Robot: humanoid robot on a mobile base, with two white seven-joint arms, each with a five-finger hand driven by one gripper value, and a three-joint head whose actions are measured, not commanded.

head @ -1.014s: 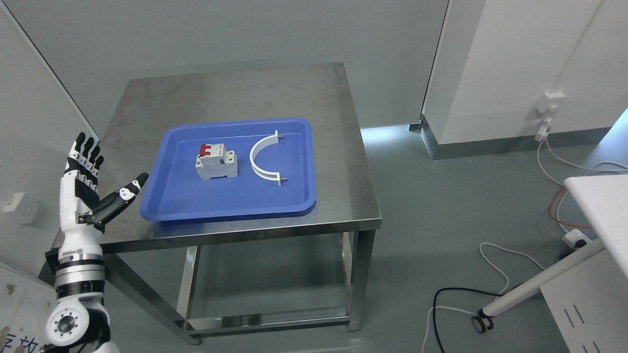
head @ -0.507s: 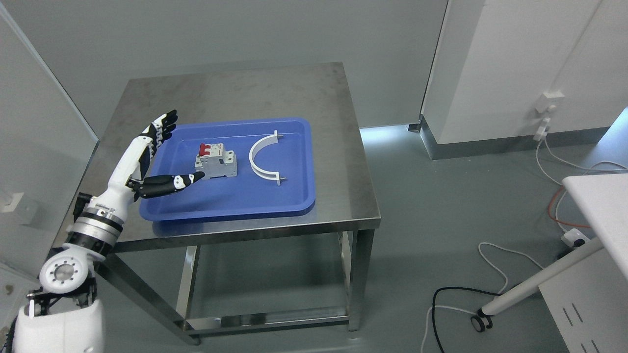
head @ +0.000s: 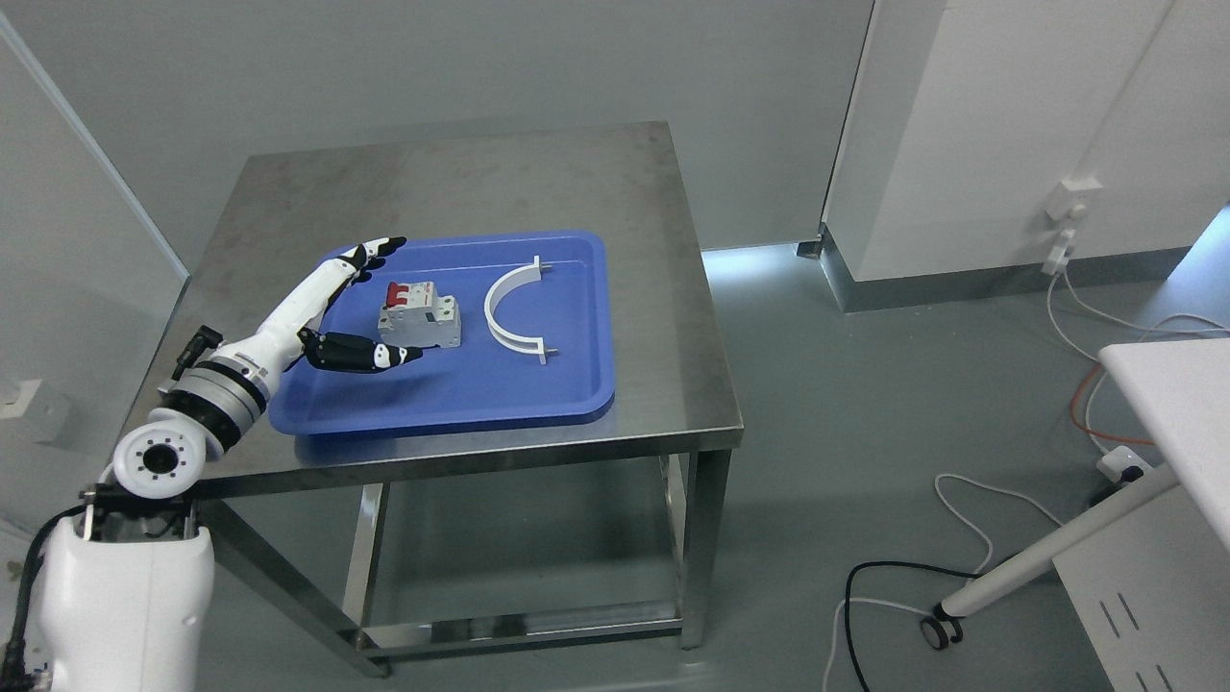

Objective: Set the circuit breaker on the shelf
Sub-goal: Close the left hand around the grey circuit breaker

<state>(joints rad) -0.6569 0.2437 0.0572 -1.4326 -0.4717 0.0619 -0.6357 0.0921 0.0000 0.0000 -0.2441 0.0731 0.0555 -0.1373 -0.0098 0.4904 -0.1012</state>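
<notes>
A steel bench (head: 538, 183) carries a blue tray (head: 538, 384), which serves as the landmark here. Inside the tray, in its left half toward the back, the circuit breaker (head: 421, 316) rests on the tray floor, grey-white with red switch levers at its far end. Just right of it, still within the tray, a white curved plastic bracket (head: 504, 312) lies flat, its open side facing right, clear of the breaker.

The left hand (head: 332, 312) reaches in over the tray's left rim. It is spread wide and holds nothing: the long fingers (head: 370, 255) stretch toward the tray's back-left corner, passing behind and left of the breaker, while the black thumb (head: 370, 355) points right across the tray floor in front of the breaker. The breaker sits in the gap between thumb and fingers; whether either one touches it cannot be told. The forearm slopes down to the lower left, off the bench's front-left edge.

Right of the tray, beyond the bench, cables (head: 971, 500) trail over the grey floor.
</notes>
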